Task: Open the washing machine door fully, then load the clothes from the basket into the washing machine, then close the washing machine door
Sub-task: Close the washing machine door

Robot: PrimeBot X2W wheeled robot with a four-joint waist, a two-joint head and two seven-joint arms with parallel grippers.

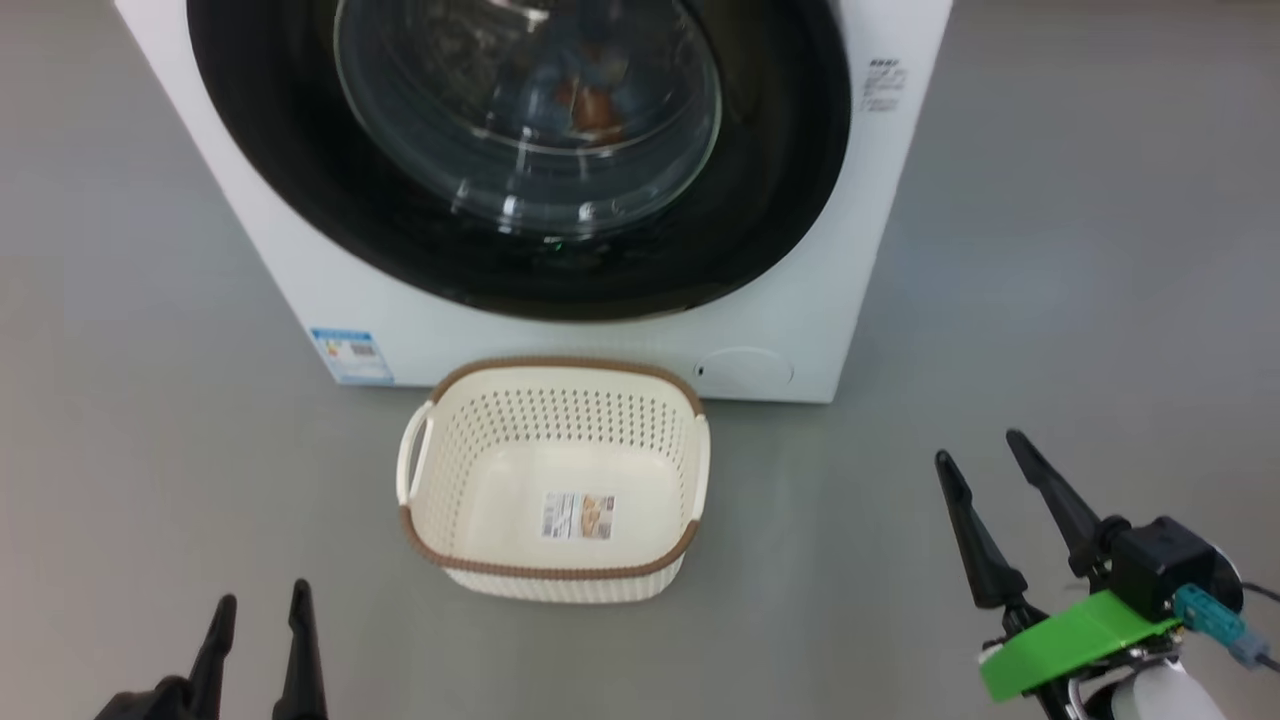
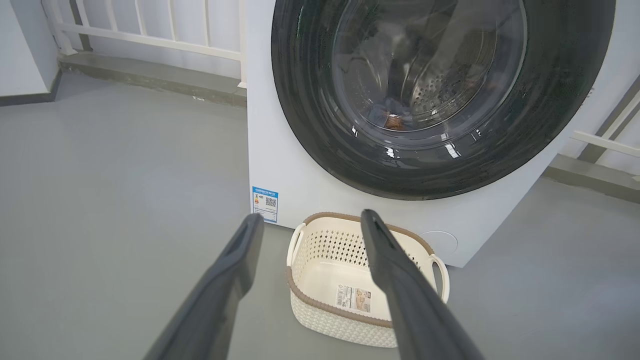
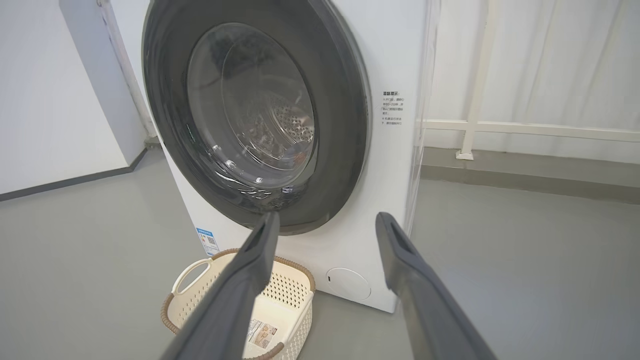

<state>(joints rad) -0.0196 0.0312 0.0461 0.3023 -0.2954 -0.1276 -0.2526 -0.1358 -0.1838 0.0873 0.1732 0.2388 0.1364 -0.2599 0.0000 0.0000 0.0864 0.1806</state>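
Glossy black round washing machine door [image 1: 530,110] appears shut on white boxy washing machine [image 1: 560,340]. Blue printed clothes [image 1: 595,105] inside machine; cream perforated plastic basket [image 1: 565,365] empty before machine. Left hand [image 1: 264,592], right hand [image 1: 976,446] spread, empty, short of machine. Advice: confirm door latched flush, steer clear of basket.

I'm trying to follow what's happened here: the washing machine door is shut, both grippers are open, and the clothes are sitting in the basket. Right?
Not quite: the basket is empty, as the head view shows, with just a label on its bottom. The clothes lie behind the glass of the shut washing machine door. The left gripper and right gripper are both open.
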